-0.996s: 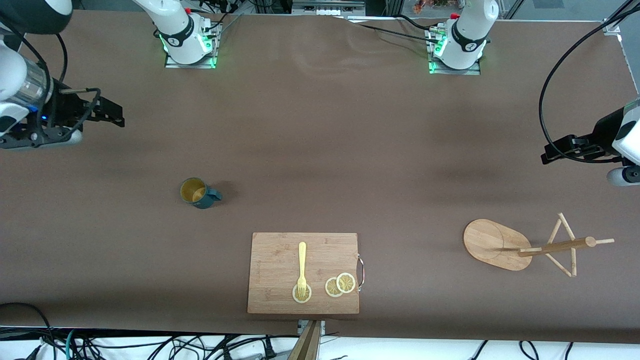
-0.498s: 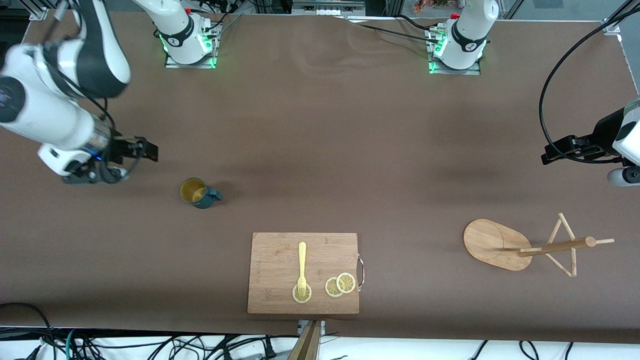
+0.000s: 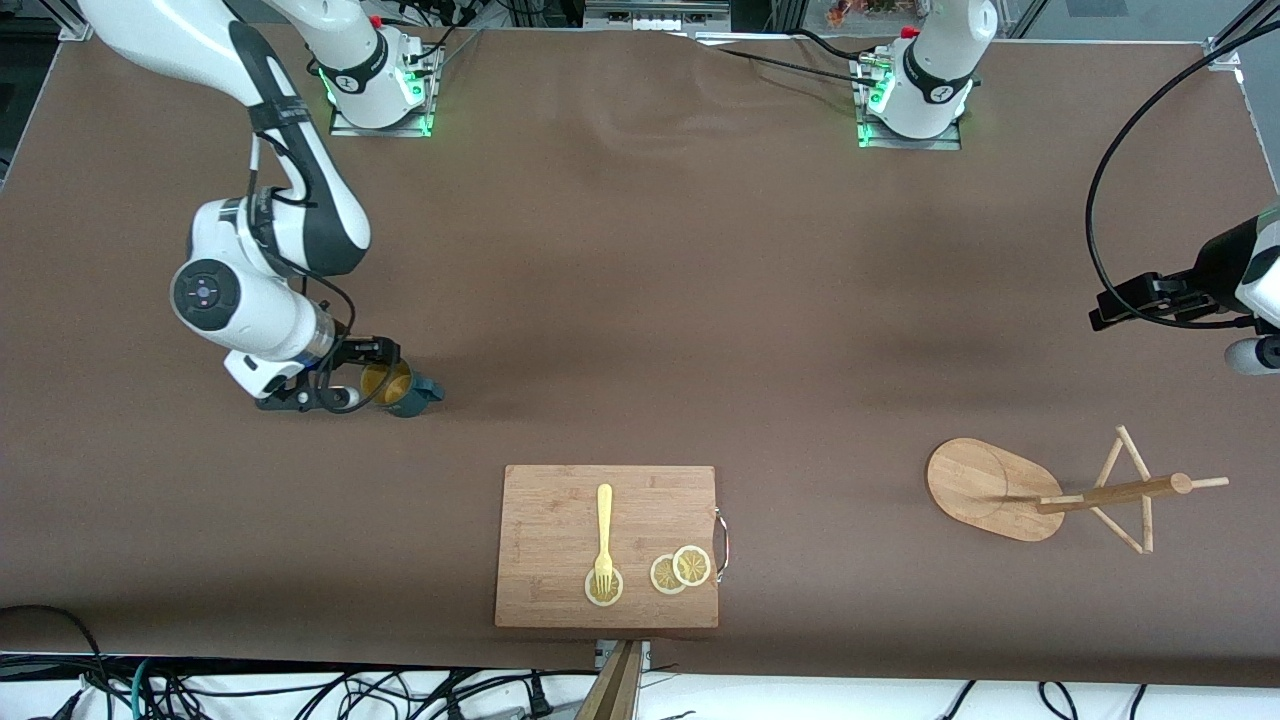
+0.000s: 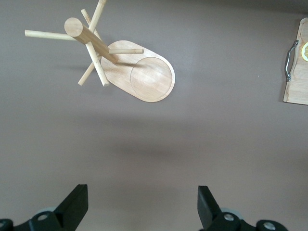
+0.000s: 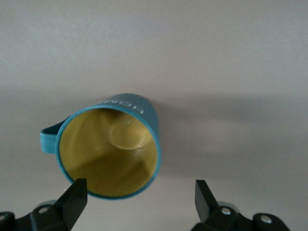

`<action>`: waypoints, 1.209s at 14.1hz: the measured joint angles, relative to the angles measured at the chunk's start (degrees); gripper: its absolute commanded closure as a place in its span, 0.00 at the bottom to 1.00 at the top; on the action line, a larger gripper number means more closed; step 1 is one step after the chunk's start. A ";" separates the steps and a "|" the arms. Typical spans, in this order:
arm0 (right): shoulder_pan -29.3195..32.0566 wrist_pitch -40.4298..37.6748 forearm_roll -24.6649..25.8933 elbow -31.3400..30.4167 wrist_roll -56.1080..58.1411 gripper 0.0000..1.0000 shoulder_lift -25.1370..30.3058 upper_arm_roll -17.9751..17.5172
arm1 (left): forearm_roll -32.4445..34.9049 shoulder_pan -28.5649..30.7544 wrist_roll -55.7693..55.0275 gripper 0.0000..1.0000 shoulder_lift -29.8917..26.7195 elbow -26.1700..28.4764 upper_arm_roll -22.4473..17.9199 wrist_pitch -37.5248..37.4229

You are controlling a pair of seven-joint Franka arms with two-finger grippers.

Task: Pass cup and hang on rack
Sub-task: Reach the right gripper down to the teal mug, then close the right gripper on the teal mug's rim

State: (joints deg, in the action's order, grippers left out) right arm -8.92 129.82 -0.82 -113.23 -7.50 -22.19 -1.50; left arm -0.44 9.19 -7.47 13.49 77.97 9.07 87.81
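standing upright on the tabletop (image 3: 640,300) toward the right arm's end: cup (image 3: 398,386), teal, yellow inside. right gripper (image 3: 372,368) over its rim, jaws wide apart, gripping nothing. rack (image 3: 1050,492) near the left arm's end, toward the front edge. left gripper (image 3: 1105,310) waiting above that end, jaws spread, empty. cutting board (image 3: 560,510) at front edge.

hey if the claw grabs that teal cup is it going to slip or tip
The cup looks rigid and small, so probably light. Its smooth rim may slip a little between the open right claw tips. It stands upright, but its side handle could make it swing or tilt when lifted.
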 measured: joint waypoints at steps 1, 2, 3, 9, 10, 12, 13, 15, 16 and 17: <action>-0.19 0.32 0.00 -0.24 -0.40 0.02 -0.16 0.00 | 0.00 0.00 0.00 0.00 0.04 0.00 0.00 0.00; -0.21 0.40 0.00 -0.23 -0.61 0.02 -0.19 0.01 | 0.00 0.00 0.00 0.00 0.11 0.00 0.00 0.00; -0.18 0.40 0.00 -0.20 -0.71 0.02 -0.18 0.04 | 0.00 0.00 0.00 0.00 0.18 0.00 0.00 0.00; 0.39 0.68 0.00 -0.14 -0.83 0.02 -0.19 0.26 | 0.00 0.00 0.00 0.00 0.38 0.00 0.00 0.00; 0.49 0.76 0.00 0.10 -0.83 0.02 -0.23 0.29 | 0.00 0.00 0.00 0.00 0.41 0.00 0.00 0.00; 0.55 0.84 0.00 1.35 -0.82 0.02 -0.47 0.36 | 0.00 0.02 0.00 0.00 0.62 0.00 0.00 0.00; 0.55 0.84 0.00 1.94 -0.83 0.02 -0.64 0.37 | 0.00 0.03 0.00 0.00 0.77 0.00 0.00 0.00; 0.55 0.84 0.00 2.49 -0.84 0.03 -1.25 0.40 | 0.00 0.03 0.00 0.00 0.97 0.00 0.00 0.00; 0.55 0.86 0.00 2.74 -0.85 0.06 -1.88 0.41 | 0.00 0.03 0.00 0.00 1.03 -0.01 0.00 0.00; 0.55 0.97 0.00 3.26 -0.85 0.11 -2.83 0.42 | 0.00 0.03 0.00 0.00 1.06 -0.01 0.00 -0.03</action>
State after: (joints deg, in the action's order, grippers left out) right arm -8.37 130.80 -0.82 -109.98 -8.35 -25.02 -1.08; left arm -0.44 9.22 -7.47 14.55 77.97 9.07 87.78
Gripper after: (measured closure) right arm 0.026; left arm 0.000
